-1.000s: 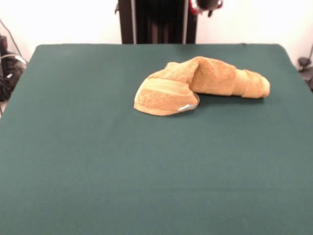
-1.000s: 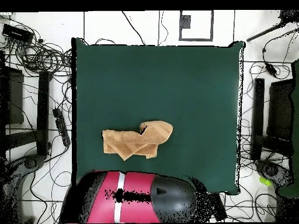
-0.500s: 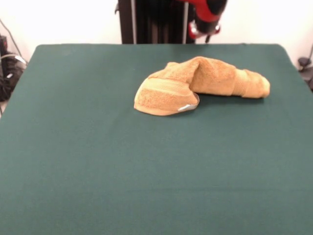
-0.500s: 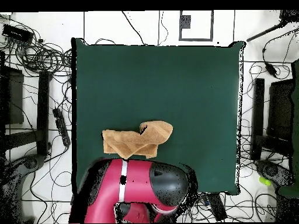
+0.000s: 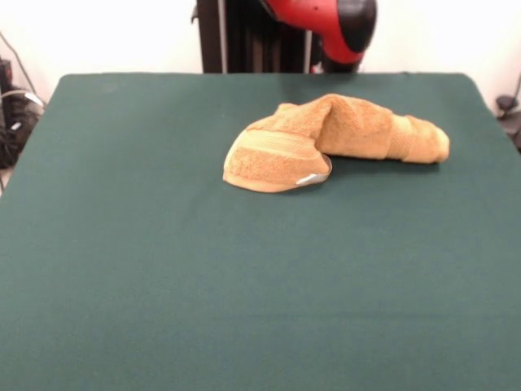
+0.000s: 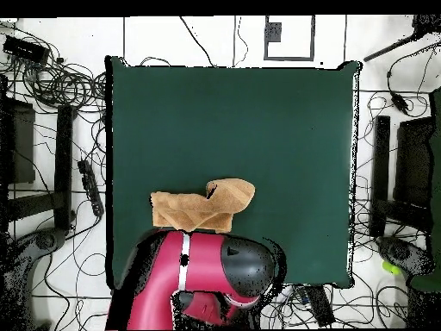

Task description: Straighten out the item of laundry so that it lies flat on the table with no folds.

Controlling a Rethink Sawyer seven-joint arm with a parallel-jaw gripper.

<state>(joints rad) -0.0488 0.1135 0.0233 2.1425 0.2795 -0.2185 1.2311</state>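
Lying bunched on table point(image 5: 122, 244), towel point(image 5: 326, 140)

the red and black arm point(image 5: 326, 24) reaches in from above, its gripper hidden from both views.

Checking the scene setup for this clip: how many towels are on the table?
1. A golden-orange towel lies crumpled and folded over itself on the green table, toward the robot's side; nothing suggests another hidden beneath it.

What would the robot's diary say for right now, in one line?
towel: bunched, folded over itself | table: towel toward robot's side | arm: above far edge, not touching towel | gripper: hidden
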